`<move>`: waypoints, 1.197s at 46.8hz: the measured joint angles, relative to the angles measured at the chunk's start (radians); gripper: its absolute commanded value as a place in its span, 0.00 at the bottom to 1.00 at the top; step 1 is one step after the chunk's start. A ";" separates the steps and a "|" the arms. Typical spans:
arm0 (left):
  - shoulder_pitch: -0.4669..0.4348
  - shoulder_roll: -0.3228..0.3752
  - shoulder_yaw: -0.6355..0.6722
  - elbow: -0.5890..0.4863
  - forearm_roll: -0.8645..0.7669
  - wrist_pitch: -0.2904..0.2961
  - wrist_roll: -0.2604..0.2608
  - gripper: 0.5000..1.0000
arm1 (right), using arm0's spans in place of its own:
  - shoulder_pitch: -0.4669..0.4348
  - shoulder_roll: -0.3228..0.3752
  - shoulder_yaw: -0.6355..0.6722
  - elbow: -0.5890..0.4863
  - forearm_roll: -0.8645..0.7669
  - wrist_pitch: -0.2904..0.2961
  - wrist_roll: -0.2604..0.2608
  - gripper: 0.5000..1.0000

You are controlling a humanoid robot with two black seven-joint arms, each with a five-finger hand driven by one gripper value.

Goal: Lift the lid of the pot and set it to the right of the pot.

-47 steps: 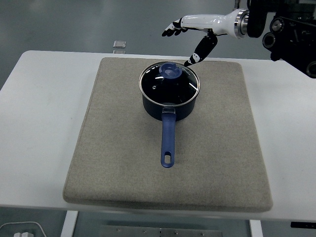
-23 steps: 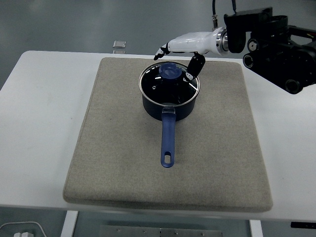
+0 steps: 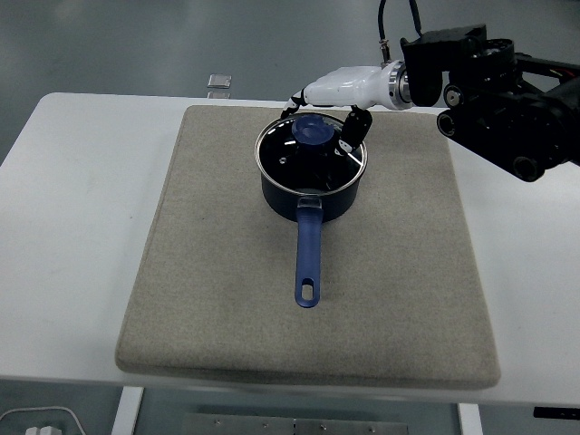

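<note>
You are looking at the approach step: the right hand [image 3: 333, 101] is reaching in from the upper right of the frame and hovering at the knob [image 3: 314, 129] of the lid [image 3: 312, 154]. Its fingers [image 3: 354, 127] are standing spread, one dark-tipped finger hanging just right of the knob and the others curving behind it; they are holding nothing, and I cannot tell whether any tip is touching. The left hand is not showing.

The lid is sitting seated on the pot [image 3: 311, 186], upper centre of the frame, on the grey mat [image 3: 199, 272] covering the table [image 3: 63, 227]. The pot's handle [image 3: 308, 258] is pointing toward the bottom edge.

In my judgement nothing of the lift is done. The next move is calling for closing the fingers round the knob, raising the lid straight up clear of the rim, then carrying it to the bare mat right of the pot.
</note>
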 measured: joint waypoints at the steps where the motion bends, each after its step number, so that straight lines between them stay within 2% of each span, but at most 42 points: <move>1: 0.000 0.000 0.000 0.000 0.000 0.000 0.000 1.00 | 0.000 0.000 0.000 0.000 0.000 0.000 0.000 0.77; 5: 0.000 0.000 0.000 0.000 0.000 0.000 0.000 1.00 | 0.002 0.000 0.000 0.000 0.000 0.000 0.000 0.72; 8: 0.000 0.000 0.000 0.000 0.000 0.000 0.000 1.00 | 0.002 0.000 0.000 0.000 0.000 0.000 0.000 0.64; 12: 0.000 0.000 0.000 0.000 0.000 0.000 0.000 1.00 | 0.002 0.001 0.000 0.000 -0.001 0.001 0.000 0.60; 31: 0.000 0.000 0.000 0.000 0.000 0.000 0.000 1.00 | -0.004 0.013 -0.001 0.000 -0.002 0.003 -0.001 0.59; 40: 0.000 0.000 0.000 0.000 0.000 0.000 0.000 1.00 | -0.004 0.014 -0.001 0.000 -0.002 0.009 -0.002 0.45; 56: 0.000 0.000 0.000 0.000 0.000 0.000 0.000 1.00 | -0.001 0.014 -0.001 0.000 -0.002 0.014 -0.003 0.33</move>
